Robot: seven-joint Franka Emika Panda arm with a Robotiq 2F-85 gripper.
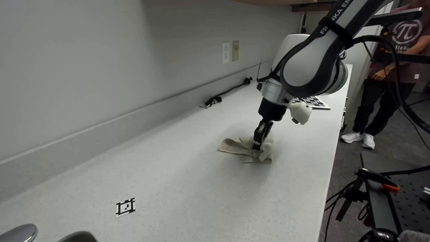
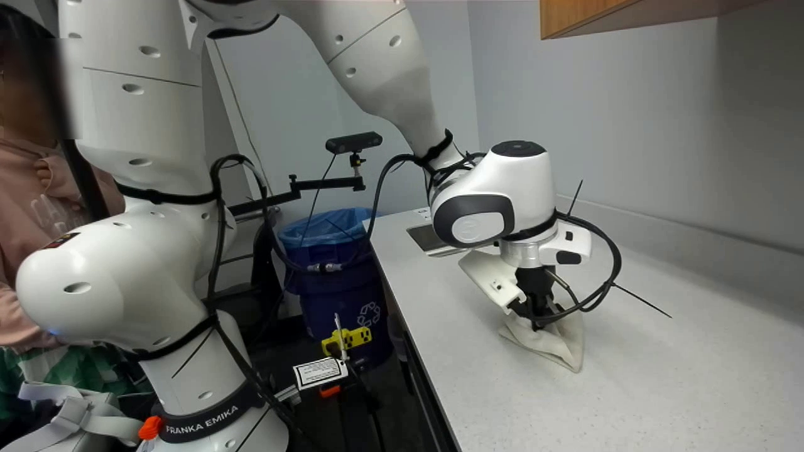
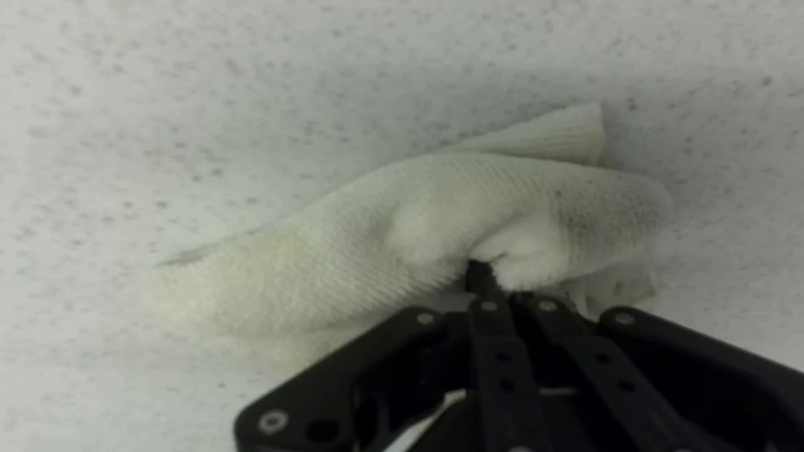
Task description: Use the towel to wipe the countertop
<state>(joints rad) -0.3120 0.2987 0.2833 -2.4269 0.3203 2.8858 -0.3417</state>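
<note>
The towel is off-white and crumpled, with folds and loose ends spread on the speckled white countertop. It also shows in an exterior view, partly hidden by the wrist and cables. My gripper points down into the middle of the towel, with its fingertips at counter height. In the wrist view the towel lies across the middle, with a darker stained patch at its right end. The fingers are close together and pinch a bunched fold; the tips are partly hidden in the cloth.
A wall with a raised backsplash runs along the counter. A black cable lies near it. A black-and-white patterned board lies behind the arm. A printed marker and a faucet are at the near end. A person stands beyond the counter.
</note>
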